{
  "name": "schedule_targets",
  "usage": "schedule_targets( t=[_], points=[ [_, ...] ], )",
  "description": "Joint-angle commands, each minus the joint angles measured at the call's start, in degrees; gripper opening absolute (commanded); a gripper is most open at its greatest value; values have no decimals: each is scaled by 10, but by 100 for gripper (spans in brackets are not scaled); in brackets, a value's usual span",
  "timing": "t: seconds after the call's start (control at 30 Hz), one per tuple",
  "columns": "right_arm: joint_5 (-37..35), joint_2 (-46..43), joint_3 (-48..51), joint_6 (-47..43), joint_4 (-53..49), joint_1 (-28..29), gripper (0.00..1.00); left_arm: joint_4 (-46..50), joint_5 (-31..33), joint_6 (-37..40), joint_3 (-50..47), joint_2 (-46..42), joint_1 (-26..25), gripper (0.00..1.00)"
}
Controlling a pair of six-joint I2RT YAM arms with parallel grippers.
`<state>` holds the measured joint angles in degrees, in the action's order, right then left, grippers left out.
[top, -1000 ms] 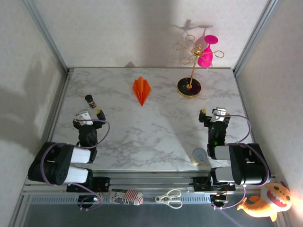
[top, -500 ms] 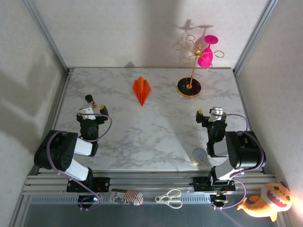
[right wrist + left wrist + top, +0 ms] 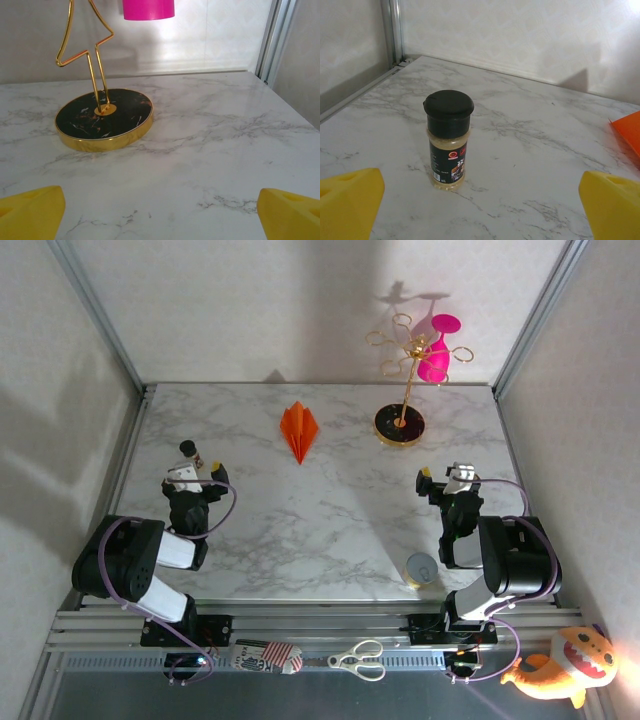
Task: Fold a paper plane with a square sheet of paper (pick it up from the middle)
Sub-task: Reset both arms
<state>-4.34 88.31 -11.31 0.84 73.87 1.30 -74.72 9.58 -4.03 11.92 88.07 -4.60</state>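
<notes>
The bright-orange sheet lies folded as a pointed paper plane point(image 3: 300, 430) at the far middle of the marble table point(image 3: 320, 530), its tip toward me. One corner of the paper plane point(image 3: 628, 131) shows at the right edge of the left wrist view. My left gripper point(image 3: 192, 476) hovers low at the near left, open, yellow fingertips point(image 3: 347, 200) wide apart with nothing between them. My right gripper point(image 3: 444, 478) is at the near right, also open and empty, its fingertips point(image 3: 292, 210) wide apart. Both grippers are well short of the plane.
A black-capped spice jar point(image 3: 448, 139) stands just ahead of the left gripper. The gold stand's black round base point(image 3: 104, 119) is ahead of the right gripper, with a pink glass point(image 3: 437, 350) hanging on it. A small round object point(image 3: 421, 569) sits at the near right edge.
Both arms have moved their elbows forward and slightly inward, and the grippers have shifted slightly away from me. The paper plane has not moved.
</notes>
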Motion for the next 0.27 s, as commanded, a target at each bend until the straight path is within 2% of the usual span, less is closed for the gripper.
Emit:
schedule_targets(
  t=[0.0,0.23],
  points=[
    [6,4,-10,4,5,-3,99,6,-12,5,11,3,6,99],
    [4,3,-9,3,7,-3,99,8,-14,4,12,4,7,99]
  ],
)
